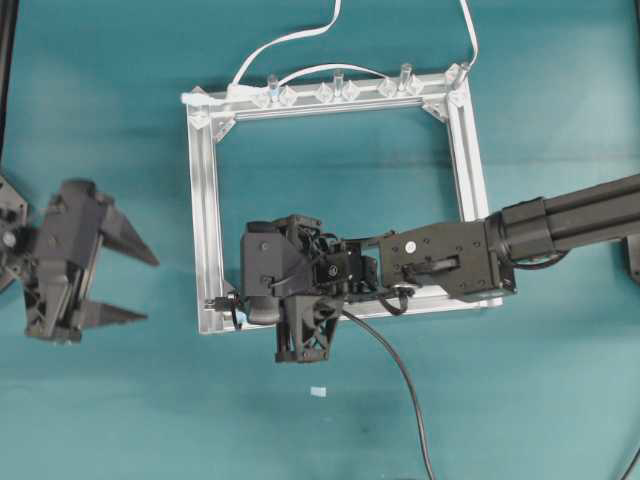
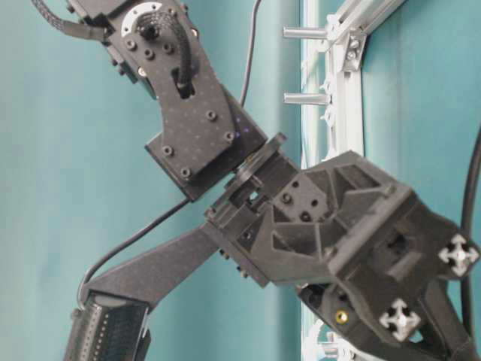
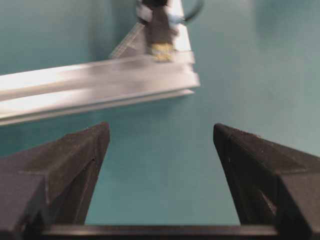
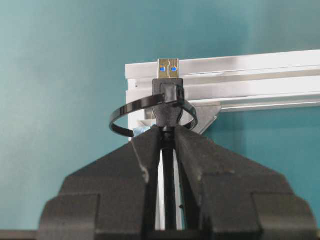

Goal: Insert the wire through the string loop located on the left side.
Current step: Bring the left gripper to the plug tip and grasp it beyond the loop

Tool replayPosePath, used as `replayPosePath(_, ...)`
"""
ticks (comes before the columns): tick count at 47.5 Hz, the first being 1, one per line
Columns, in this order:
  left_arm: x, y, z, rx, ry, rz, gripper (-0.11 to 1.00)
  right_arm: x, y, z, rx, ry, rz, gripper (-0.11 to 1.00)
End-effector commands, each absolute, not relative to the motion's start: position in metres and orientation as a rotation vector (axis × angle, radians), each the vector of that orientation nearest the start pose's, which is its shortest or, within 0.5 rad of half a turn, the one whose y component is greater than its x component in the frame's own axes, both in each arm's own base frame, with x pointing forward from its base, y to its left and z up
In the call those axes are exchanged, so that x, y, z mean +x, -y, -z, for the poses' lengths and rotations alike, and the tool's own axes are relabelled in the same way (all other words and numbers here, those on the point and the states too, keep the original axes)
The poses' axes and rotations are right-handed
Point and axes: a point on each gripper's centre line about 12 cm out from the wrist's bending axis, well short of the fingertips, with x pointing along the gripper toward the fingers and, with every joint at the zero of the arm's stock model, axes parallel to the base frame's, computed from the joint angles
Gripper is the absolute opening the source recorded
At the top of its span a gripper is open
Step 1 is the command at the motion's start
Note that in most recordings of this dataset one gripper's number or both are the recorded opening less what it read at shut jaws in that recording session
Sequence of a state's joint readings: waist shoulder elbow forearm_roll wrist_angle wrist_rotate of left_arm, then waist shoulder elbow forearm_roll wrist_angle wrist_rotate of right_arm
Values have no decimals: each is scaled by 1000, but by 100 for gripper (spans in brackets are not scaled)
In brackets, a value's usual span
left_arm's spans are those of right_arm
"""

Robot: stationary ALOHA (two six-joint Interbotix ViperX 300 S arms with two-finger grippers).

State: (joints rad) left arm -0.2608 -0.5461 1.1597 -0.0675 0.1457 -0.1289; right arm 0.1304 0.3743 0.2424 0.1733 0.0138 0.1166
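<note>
Wire (image 4: 169, 102) plug through string loop (image 4: 150, 114), right end effector (image 4: 167, 137) gripping

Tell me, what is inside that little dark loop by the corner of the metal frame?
The wire's plug pokes through the string loop, held by the right gripper. Behind it sits the metal frame. Where the loop is tied stays hidden behind the plug.

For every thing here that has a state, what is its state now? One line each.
Left gripper: open, holds nothing, away from the frame.
Right gripper: fingers shut on the wire.
Wire's USB plug: passed through the string loop, tip over the frame.
String loop: encircles the plug.
Aluminium frame: flat on the table.
</note>
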Motion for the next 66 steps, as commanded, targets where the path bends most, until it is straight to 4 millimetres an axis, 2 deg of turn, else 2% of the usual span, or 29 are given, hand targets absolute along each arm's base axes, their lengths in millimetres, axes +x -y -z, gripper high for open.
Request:
replayPosePath(1, 224, 69, -161, -99, -780, 205, 85, 507, -67, -163, 240, -588, -45, 14)
replayPosePath(11, 227, 73, -152, -107, -809, 204, 85, 507, -67, -163, 237, -588, -46, 14)
replayPosePath(39, 235, 74, -158, -120, -786, 200, 85, 509, -67, -165, 217, -581, -53, 14)
replayPosePath(58, 245, 57, -164, -155, -720, 132, 85, 508, -67, -165, 219, -583, -52, 14)
replayPosePath(66, 244, 56, -162, -157, -724, 128, 85, 508, -67, -165, 219, -583, -52, 14)
